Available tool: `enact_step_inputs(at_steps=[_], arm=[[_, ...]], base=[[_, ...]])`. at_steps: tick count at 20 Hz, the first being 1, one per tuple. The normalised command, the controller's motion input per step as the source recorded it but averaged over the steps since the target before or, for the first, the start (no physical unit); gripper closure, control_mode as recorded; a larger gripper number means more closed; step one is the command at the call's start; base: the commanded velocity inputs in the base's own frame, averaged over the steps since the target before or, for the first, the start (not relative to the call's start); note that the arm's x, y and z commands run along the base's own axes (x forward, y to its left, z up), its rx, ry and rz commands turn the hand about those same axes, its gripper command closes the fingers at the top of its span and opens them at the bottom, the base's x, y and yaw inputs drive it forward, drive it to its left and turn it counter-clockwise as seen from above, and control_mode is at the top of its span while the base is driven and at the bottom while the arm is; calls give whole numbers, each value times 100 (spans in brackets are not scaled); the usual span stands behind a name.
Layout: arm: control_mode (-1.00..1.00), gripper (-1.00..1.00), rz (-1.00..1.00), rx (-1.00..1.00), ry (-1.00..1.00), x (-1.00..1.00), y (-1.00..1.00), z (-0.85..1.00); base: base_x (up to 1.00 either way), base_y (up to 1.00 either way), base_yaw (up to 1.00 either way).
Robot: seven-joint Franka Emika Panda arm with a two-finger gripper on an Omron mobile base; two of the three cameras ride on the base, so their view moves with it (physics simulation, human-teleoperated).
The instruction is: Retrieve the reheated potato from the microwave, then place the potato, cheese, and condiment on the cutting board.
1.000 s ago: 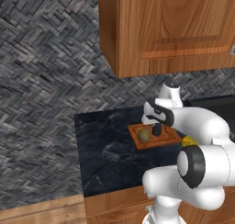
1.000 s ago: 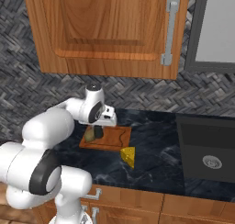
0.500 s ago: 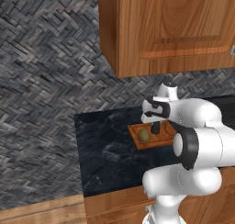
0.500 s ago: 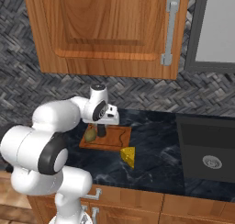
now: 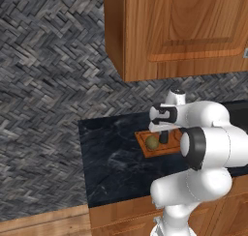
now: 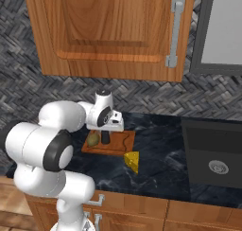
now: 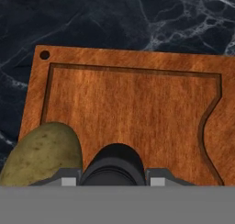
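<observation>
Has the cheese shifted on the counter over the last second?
No. The cheese sits on the counter just off the cutting board's near right corner, as it did a second ago.

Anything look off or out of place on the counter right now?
Nothing damaged or spilled. The potato lies on the cutting board, and the condiment is held in the gripper just above the board; the cheese sits off it, on the dark counter beside the board's corner.

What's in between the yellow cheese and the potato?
In the right base view, the dark condiment bottle hangs in the gripper beside the potato, just above the cutting board; past the board's edge, bare black counter reaches the cheese.
</observation>
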Motion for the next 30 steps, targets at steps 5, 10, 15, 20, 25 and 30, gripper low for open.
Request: enact_step_inputs(at_steps=[5,10,15,20,25,30], arm=[[-100,100,1,0,0,-5,0,-18],[-100,100,0,0,0,-4,0,-17],[-100,100,0,0,0,-1,0,-14],[-100,100,0,0,0,0,0,-9],[-100,100,0,0,-1,2,-1,-6],[-100,-100,0,0,0,-1,0,-14]], base=[[0,0,0],[0,0,0],[0,0,0],[0,0,0],[0,0,0],[0,0,0]])
